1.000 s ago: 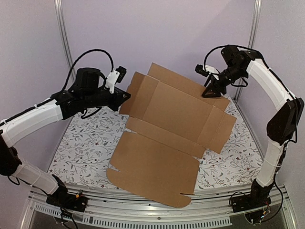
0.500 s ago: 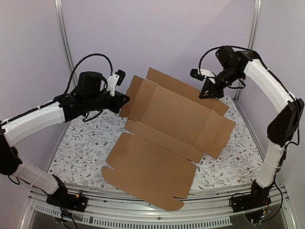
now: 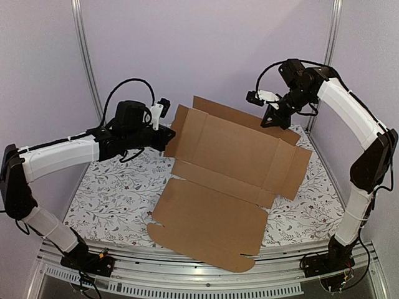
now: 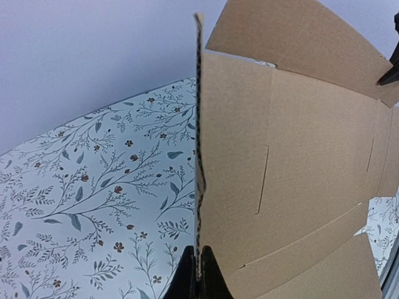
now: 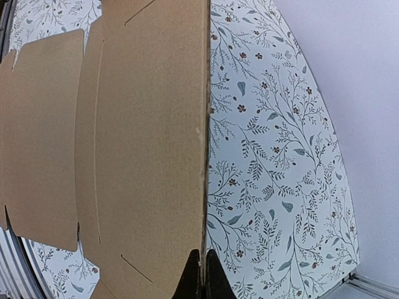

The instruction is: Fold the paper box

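top external alone: whole paper box (image 3: 230,163)

Paper box (image 3: 230,159), one: plain brown corrugated cardboard, unmarked; a large die-cut sheet, opened out flat rather than folded into a box, scored with creases and cut with short slits. Spread across the middle of the floral tablecloth (image 3: 106,193), far portion lifted and tilted, left and right side flaps angled upward, a long far flap standing behind. Near panel large, with rounded corners, lying low, front edge reaching past the cloth's near edge.
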Robot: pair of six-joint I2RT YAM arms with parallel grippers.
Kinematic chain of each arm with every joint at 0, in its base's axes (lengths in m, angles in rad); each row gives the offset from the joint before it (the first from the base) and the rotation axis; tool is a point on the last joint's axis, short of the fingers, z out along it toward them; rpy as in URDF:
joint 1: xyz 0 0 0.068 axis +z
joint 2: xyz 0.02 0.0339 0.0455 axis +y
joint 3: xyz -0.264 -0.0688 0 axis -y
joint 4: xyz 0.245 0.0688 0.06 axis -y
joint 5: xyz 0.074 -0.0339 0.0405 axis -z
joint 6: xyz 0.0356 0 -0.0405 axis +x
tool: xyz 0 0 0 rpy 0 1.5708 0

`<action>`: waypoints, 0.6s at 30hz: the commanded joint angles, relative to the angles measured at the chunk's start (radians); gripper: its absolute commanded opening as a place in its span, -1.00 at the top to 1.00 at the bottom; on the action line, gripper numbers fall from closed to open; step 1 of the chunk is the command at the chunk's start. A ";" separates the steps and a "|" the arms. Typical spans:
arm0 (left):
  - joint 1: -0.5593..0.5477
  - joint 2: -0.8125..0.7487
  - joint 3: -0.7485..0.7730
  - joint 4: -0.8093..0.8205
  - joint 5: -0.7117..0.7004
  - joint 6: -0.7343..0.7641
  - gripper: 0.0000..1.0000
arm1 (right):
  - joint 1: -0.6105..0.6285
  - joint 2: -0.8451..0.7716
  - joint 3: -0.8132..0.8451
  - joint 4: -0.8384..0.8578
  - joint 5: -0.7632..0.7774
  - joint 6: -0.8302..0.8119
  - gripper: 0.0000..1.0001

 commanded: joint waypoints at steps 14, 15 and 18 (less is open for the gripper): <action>0.180 -0.101 -0.014 -0.131 0.333 0.049 -0.53 | 0.010 -0.008 -0.046 -0.110 0.001 -0.139 1.00; 0.195 -0.114 -0.057 -0.083 0.330 0.038 -0.55 | 0.009 -0.018 -0.058 -0.109 0.000 -0.171 1.00; 0.253 -0.119 -0.142 0.057 0.366 -0.032 -0.52 | 0.010 -0.043 -0.069 -0.109 -0.008 -0.229 1.00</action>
